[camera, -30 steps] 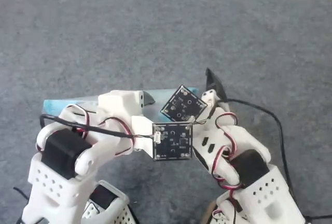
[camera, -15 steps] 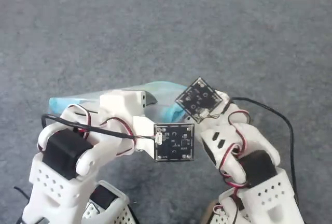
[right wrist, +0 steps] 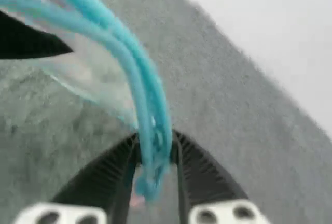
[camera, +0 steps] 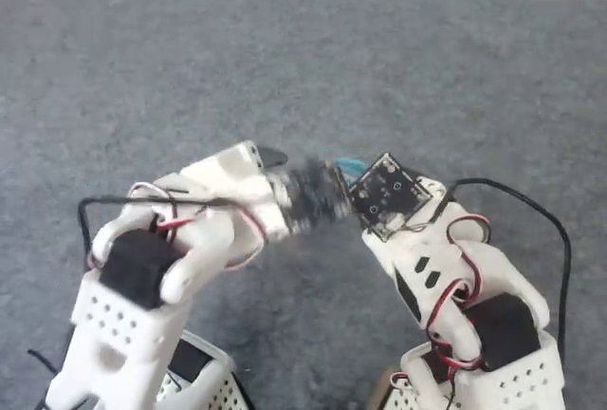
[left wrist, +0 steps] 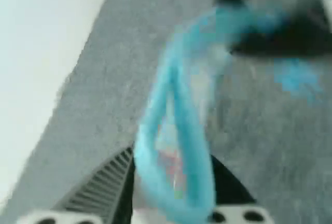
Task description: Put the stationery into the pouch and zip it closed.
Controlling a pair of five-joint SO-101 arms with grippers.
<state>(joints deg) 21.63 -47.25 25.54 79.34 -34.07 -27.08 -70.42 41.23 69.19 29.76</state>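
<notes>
Two grippers have the pouch [left wrist: 176,130] between them, one at each end, so that it hangs over the grey carpet [camera: 379,68]. The left gripper [left wrist: 174,169] is opening its jaws around one end of the blue edging. The right gripper [right wrist: 154,143] pinches the doubled blue edge at the other end, its ribbed black fingers [right wrist: 199,164] tight against it.

The pouch [right wrist: 129,63] looks light and limp: thin clear plastic walls with a soft blue fabric band sewn round the rim. It bows and folds freely, and the band curves in a loose loop rather than holding a line. The clear film is probably slick and would crease or slide out of a pinch. The blue band is thicker and woven, so it is the better place to grip — near the ends, as here.

Being so floppy, it likely needs tension from both ends to keep its mouth straight. With too much slack it would collapse on itself.

From above, a sliver of blue [camera: 349,165] peeks out between the two wrists. Whether any stationery lies inside cannot be told — the walls are too smeared.
</notes>
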